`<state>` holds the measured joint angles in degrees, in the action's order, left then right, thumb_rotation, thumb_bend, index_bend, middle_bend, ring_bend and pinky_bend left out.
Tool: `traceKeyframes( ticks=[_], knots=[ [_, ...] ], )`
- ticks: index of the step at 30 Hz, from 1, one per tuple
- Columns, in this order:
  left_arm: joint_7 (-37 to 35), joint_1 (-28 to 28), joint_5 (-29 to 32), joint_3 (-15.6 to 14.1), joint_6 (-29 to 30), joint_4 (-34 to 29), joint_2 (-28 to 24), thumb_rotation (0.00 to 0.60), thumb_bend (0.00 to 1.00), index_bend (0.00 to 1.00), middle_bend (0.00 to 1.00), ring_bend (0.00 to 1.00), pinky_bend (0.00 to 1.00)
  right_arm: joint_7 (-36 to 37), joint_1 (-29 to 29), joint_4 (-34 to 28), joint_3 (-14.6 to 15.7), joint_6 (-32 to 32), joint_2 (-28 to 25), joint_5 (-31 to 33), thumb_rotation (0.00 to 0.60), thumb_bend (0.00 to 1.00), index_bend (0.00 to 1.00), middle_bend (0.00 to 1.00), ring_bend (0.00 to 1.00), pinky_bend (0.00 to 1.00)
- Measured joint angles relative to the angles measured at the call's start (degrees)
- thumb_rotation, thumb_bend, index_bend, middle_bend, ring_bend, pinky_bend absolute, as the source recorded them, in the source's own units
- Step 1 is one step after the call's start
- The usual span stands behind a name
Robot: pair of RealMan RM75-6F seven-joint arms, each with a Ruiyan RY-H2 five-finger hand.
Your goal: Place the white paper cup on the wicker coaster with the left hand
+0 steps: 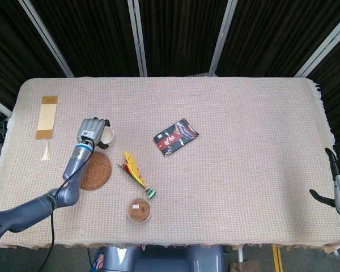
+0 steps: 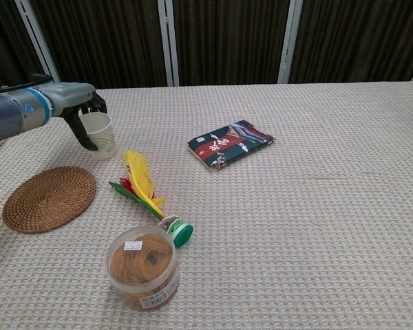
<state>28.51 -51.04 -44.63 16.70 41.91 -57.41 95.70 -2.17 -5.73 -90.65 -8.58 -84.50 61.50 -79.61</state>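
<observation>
Fingers of the left hand (image 2: 85, 115) wrap the white paper cup (image 2: 100, 136), covering much of its near side, though a firm grip cannot be confirmed. From the head view, the hand (image 1: 92, 132) hides most of the cup (image 1: 107, 135), which stands on the desk (image 1: 243, 124) just beyond the wicker coaster (image 1: 95, 171). Only the head view shows the right hand (image 1: 339, 190), fingers spread and holding nothing at the desk's edge, and a tan card (image 1: 46, 117). Near the coaster lie a feathered shuttlecock (image 2: 148, 192) and a jar of rubber bands (image 2: 143, 268); a dark packet (image 2: 230, 142) sits further right.
</observation>
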Motion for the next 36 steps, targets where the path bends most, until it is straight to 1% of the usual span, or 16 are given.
traceKeyframes(
  ticks=[4,10,13,16,19,22,28,29,31,32,36],
  knots=[
    [-2.6,0.1,-2.7,-0.1,0.5,0.5,0.2,0.6,0.04,0.5,0.49,0.38,0.45,0.1,0.0,0.1,0.0,0.0,0.0,0.1,0.6,0.0,0.0,0.0,0.0,0.0],
    [-5.6,0.6,-5.8,-0.6,1.6,0.7,-0.1,0.6,0.04,0.49,0.48,0.38,0.45,0.1,-0.1,0.2,0.0,0.2,0.0,0.1,0.6,0.0,0.0,0.0,0.0,0.0],
    [-6.3,0.8,-6.4,-0.6,2.1,-0.2,-0.9,0.6,0.03,0.48,0.48,0.38,0.45,0.0,-0.1,0.1,0.1,0.2,0.1,0.0,0.6,0.0,0.0,0.0,0.0,0.0],
    [-7.1,1.2,-7.2,-0.4,2.9,-2.4,-2.4,0.6,0.03,0.47,0.47,0.37,0.45,0.1,-0.1,0.0,0.2,0.2,0.0,-0.2,0.6,0.0,0.0,0.0,0.0,0.0],
    [-7.7,2.0,-7.9,-0.5,3.5,-6.0,-5.0,0.6,0.03,0.46,0.46,0.36,0.44,0.1,0.0,-0.2,0.3,-0.1,-0.1,-0.5,0.6,0.0,0.0,0.0,0.0,0.0],
    [-8.1,3.2,-8.5,-0.9,3.9,-11.1,-8.8,0.6,0.03,0.46,0.46,0.36,0.44,0.3,0.1,-0.5,0.4,-0.3,-0.2,-0.9,0.6,0.0,0.0,0.0,0.0,0.0],
    [-8.4,6.5,-9.6,-3.2,3.6,-24.7,-19.6,0.6,0.02,0.46,0.46,0.36,0.44,0.3,0.3,-1.3,0.9,-0.9,-0.5,-2.3,0.6,0.0,0.0,0.0,0.0,0.0],
    [-8.4,7.3,-9.9,-4.0,3.5,-27.5,-22.1,0.6,0.02,0.46,0.46,0.36,0.44,0.4,0.3,-1.4,1.0,-1.0,-0.6,-2.6,0.6,0.0,0.0,0.0,0.0,0.0],
    [-7.9,8.6,-10.6,-5.8,3.6,-31.1,-25.5,0.6,0.02,0.46,0.46,0.36,0.44,0.5,0.4,-1.6,1.1,-1.2,-0.7,-2.8,0.6,0.0,0.0,0.0,0.0,0.0],
    [-7.5,9.4,-11.1,-7.1,3.8,-32.7,-27.1,0.6,0.03,0.46,0.46,0.36,0.44,0.6,0.4,-1.6,1.2,-1.2,-0.7,-2.9,0.6,0.0,0.0,0.0,0.0,0.0],
    [-6.6,11.3,-12.1,-10.4,4.0,-34.5,-28.3,0.6,0.03,0.46,0.46,0.36,0.44,0.8,0.5,-1.7,1.3,-1.4,-0.8,-3.1,0.6,0.0,0.0,0.0,0.0,0.0]
  ],
)
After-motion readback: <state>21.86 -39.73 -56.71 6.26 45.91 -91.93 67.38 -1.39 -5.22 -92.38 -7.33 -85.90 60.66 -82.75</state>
